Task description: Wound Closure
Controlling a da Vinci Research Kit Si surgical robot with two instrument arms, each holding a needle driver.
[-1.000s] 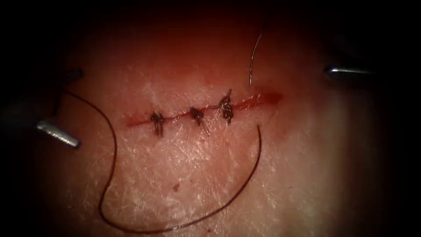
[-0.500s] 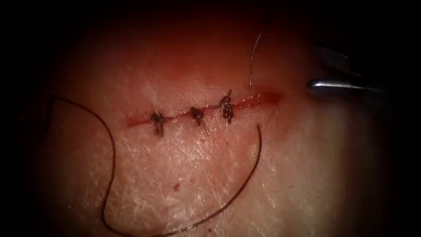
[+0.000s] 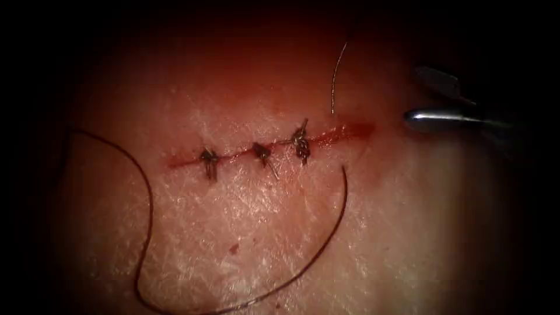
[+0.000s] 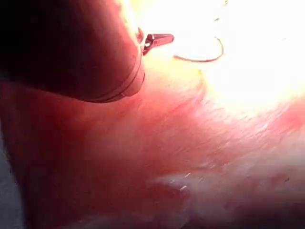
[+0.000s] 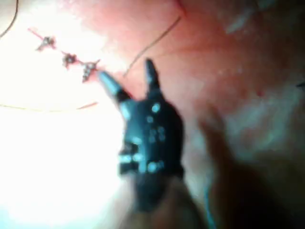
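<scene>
The cut runs across the tissue with three knotted stitches; its right end gapes, wet with red fluid. A thin curved tail of thread stands up out of the tissue just above that right end, and neither tool holds it. Dark thread enters the tissue just below the right end and sweeps in a wide loop to the left. My right tool hovers to the right of the cut, open and holding nothing; it is also in its wrist view near the stitches. My left tool's tip holds nothing I can see.
Short cut thread ends stick out of each knot. A curl of thread lies on the tissue beyond the left tool's tip. Thread crosses the tissue behind the right tool's jaws.
The left tool has drawn away to the left, out of the endoscope view. The right tool has come in leftward and lower, toward the cut's right end. The thread tail has stayed put.
</scene>
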